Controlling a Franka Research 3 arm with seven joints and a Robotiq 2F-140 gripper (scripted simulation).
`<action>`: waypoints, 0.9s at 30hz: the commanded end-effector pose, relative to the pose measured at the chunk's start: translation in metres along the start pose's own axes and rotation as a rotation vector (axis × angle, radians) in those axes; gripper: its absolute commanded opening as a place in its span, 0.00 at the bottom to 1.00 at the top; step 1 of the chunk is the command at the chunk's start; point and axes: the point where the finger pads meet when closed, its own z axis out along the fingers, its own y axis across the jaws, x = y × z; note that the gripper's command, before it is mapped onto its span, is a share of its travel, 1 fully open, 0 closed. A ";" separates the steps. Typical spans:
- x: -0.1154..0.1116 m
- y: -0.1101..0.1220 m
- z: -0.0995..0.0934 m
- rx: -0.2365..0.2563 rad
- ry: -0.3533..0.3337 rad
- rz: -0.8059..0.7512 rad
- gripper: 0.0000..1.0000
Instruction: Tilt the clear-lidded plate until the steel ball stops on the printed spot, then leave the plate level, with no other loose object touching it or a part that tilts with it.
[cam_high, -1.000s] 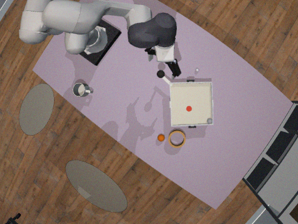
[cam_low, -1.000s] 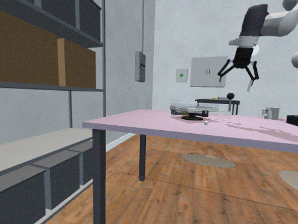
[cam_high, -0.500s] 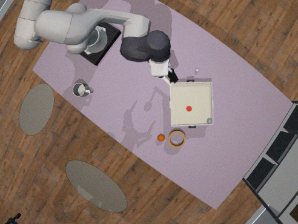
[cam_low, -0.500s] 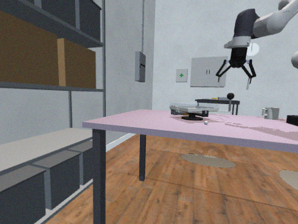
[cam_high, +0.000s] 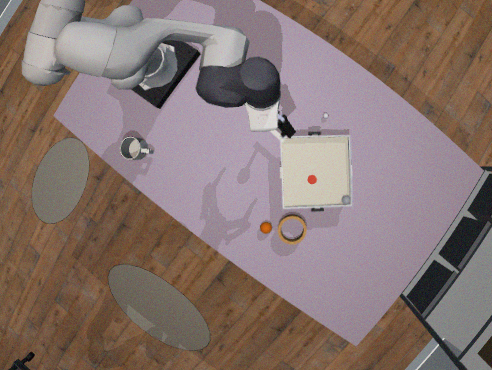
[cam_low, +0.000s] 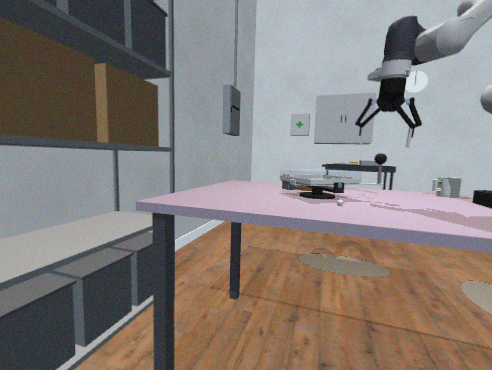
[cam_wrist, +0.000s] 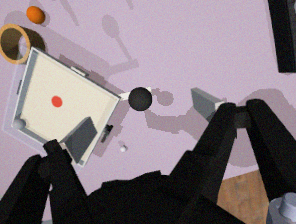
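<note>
Hanging high above the pink table (cam_low: 260, 202), with black two-finger gripper (cam_low: 388, 120) spread fully wide and gripping nothing. Pointing down, above the black round knob (cam_wrist: 140, 98) of the lever that is sticking out from one corner of the square cream plate under a clear lid (cam_high: 315, 160).

Taking this plate as landmark: sitting on a dark round pedestal (cam_low: 317, 194) on the table and looking about level in the exterior view. Showing the red printed spot (cam_high: 312, 179) near its middle. Resting in one corner of the plate, well apart from the spot, the small grey steel ball (cam_high: 345, 200); this corner is opposite to the knob corner. Lying on the table just beside the plate's edge, a tan ring of tape (cam_high: 292, 229), near but whether touching cannot be told from the top view. Next to the ring, a bit further from the plate, a small orange ball (cam_high: 265, 227). Lying near the plate's opposite side, not touching it, a tiny white ball (cam_high: 325, 115). Standing well apart from the plate, a grey metal mug (cam_high: 132, 148), and also the dark square base plate of the arm (cam_high: 187, 55).
</note>
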 end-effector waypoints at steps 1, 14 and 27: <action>-0.001 0.000 -0.001 -0.001 -0.002 -0.021 1.00; 0.004 -0.001 -0.002 -0.016 -0.036 -0.005 1.00; 0.007 -0.002 -0.003 -0.026 -0.061 0.006 1.00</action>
